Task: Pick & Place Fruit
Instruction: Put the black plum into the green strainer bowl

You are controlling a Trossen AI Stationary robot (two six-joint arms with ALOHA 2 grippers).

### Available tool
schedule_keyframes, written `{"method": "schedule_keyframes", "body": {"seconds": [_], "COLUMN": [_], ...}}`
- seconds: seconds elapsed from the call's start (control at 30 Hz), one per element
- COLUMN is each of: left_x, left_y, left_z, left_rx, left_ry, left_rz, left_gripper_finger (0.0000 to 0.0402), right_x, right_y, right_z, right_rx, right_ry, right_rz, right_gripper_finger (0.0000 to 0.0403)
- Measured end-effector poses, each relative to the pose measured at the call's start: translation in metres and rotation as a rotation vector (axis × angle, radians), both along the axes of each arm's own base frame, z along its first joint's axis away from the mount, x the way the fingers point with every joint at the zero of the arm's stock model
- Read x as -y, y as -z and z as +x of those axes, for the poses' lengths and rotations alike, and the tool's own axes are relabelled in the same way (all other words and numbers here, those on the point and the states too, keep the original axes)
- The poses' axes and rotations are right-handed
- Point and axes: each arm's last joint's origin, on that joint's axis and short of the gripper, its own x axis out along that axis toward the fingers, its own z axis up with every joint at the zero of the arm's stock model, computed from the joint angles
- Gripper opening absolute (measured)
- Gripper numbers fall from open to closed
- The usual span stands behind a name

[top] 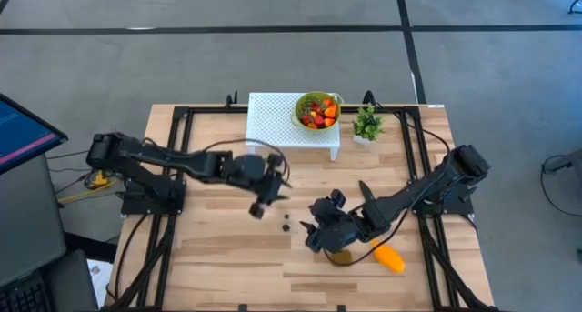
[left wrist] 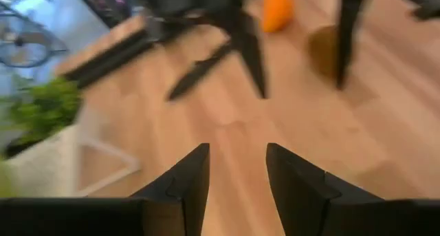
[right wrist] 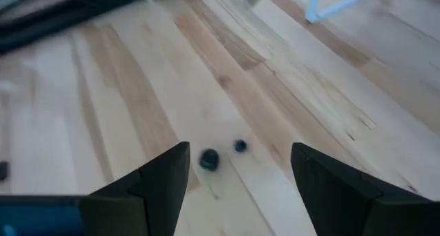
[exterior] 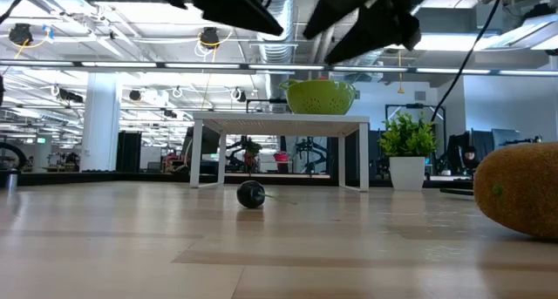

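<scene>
A green bowl (top: 317, 110) full of red and orange fruit stands on a white perforated stand (top: 273, 121) at the table's far side. Two small dark berries (right wrist: 209, 159) (right wrist: 239, 146) lie on the table near its middle. Farther toward the near right lie a brown kiwi (top: 338, 256) and an orange mango (top: 389, 257). My left gripper (top: 262, 206) hangs open above the table, left of the berries, with nothing between its fingers (left wrist: 237, 150). My right gripper (top: 314, 232) is open over the table, just right of the berries; its fingers (right wrist: 240, 150) are empty.
A small green potted plant (top: 367, 124) stands right of the white stand. A slim dark knife (left wrist: 199, 71) lies on the table near my right arm. Black frame rails (top: 173, 166) run along both sides of the table. Bare wood lies at the near left.
</scene>
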Motion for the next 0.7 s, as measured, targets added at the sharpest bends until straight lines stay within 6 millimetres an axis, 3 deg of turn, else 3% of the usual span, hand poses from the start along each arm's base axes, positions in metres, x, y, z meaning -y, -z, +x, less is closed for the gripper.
{"method": "schedule_keyframes", "body": {"seconds": [0.17,0.4,0.7], "left_x": [0.023,0.027,0.019], "left_y": [0.004,0.008,0.059], "left_z": [-0.006,-0.005,0.014], "left_rx": [-0.053,-0.098,-0.293], "left_ry": [0.055,0.091,0.147], "left_rz": [-0.052,-0.184,-0.088], "left_gripper_finger": [0.0136,0.0136,0.0136], "right_x": [-0.006,-0.006,-0.004], "right_y": [-0.012,-0.03,-0.031], "right_z": [-0.004,-0.012,-0.011], "right_rx": [0.056,0.118,0.125], "right_ry": [-0.033,-0.031,-0.018], "right_rz": [-0.021,-0.096,-0.121], "right_gripper_finger": [0.0248,0.0248,0.0248]}}
